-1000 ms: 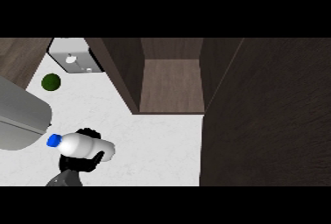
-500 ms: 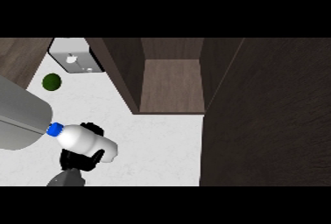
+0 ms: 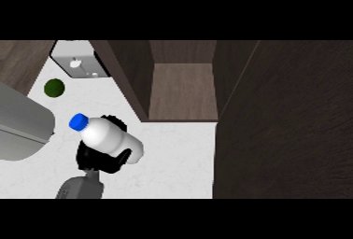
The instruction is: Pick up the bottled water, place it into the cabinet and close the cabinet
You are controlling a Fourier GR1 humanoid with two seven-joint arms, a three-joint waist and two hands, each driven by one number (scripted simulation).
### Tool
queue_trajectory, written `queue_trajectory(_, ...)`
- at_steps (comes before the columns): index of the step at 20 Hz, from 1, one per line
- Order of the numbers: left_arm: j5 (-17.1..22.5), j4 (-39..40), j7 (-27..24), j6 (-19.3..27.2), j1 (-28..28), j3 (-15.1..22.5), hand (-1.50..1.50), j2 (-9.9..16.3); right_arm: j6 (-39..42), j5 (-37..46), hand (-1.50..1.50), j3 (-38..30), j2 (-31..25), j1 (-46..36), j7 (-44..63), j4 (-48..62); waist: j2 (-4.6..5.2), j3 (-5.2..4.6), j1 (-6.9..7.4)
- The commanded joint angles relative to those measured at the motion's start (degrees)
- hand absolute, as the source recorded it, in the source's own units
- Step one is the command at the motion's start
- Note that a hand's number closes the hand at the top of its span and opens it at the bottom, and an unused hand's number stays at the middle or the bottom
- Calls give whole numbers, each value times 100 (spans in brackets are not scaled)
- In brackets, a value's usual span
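Observation:
The bottled water [image 3: 110,137] is white with a blue cap [image 3: 79,122]. It lies tilted, cap toward the upper left, above the white counter [image 3: 176,158]. My left hand [image 3: 100,161] is black and curls round the bottle from below, partly hidden by it; its grey forearm [image 3: 79,186] comes in from the lower edge. The dark wood cabinet [image 3: 183,88] stands open up and to the right of the bottle, its brown inside bare. My right hand does not show.
A large dark wood panel [image 3: 286,121] fills the right side. A big grey rounded body [image 3: 21,123] sits at the left edge, close to the cap. A green round fruit [image 3: 53,87] and a small white appliance [image 3: 79,65] lie at the upper left.
The hand has carried the bottle upward and a little to the right, closer to the cabinet's opening. Nothing else has moved.

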State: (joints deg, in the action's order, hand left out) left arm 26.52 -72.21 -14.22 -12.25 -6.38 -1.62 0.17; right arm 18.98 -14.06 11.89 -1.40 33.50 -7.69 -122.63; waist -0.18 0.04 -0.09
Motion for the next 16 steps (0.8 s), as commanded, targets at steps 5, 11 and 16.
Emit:
queue_trajectory(5,-107,-461,330,1487,-843,697,150,-17,51,-164,-150,-88,-156,47,-100,-31,13,-3,-35)
queue_trajectory(11,2,-473,895,2783,-1851,1415,150,-15,-80,189,-150,203,35,-160,-282,388,7,-1,-60)
queue_trajectory(16,-602,167,441,3287,-2364,1628,150,-7,-149,117,-150,266,29,-213,-72,193,28,0,-148)
